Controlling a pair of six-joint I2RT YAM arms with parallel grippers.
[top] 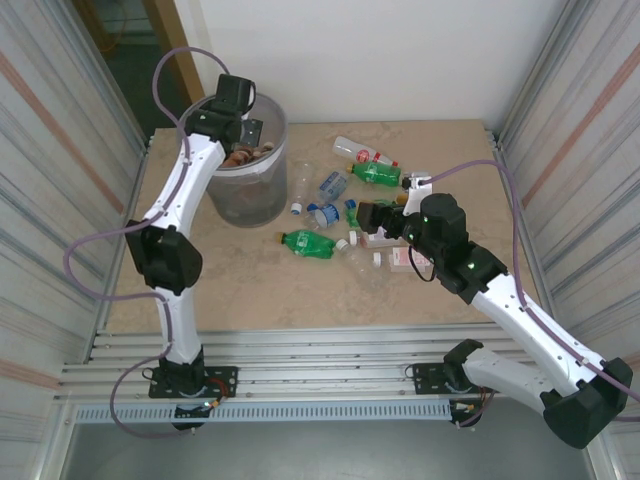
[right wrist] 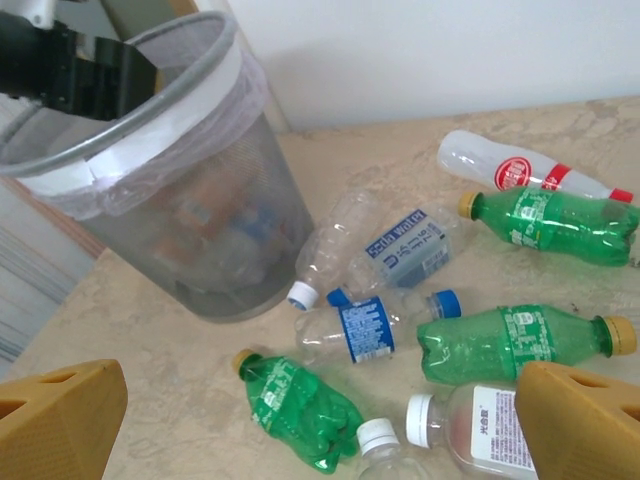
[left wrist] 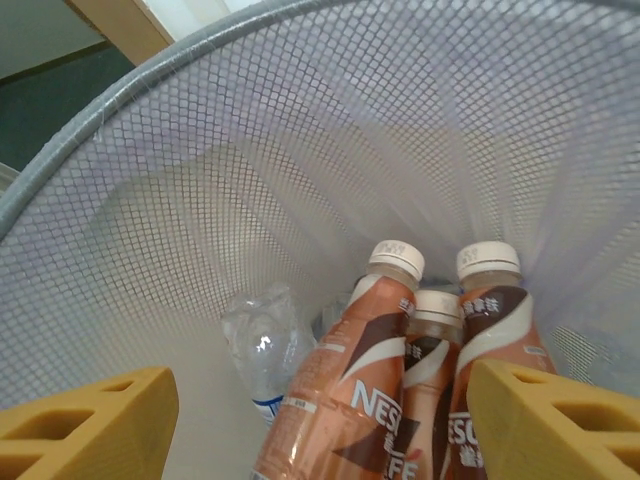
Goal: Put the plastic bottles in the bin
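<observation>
Presently: plastic bottles point(right wrist: 510, 345), crushed, judged light, thin-walled, springy and slick; best pinched across the dented mid-body, not the cap. Most lie flat on the table point(right wrist: 150, 360) beside the bin point(right wrist: 200, 230), long axes scattered, the nearest green bottle point(right wrist: 300, 410) diagonal with cap toward the bin, while three brown bottles point(left wrist: 400, 380) lean caps-up inside it. Left gripper point(left wrist: 320, 400) hangs over the bin, fingers spread, empty; right gripper point(right wrist: 320, 400) hovers above the loose bottles, spread wide, empty.
</observation>
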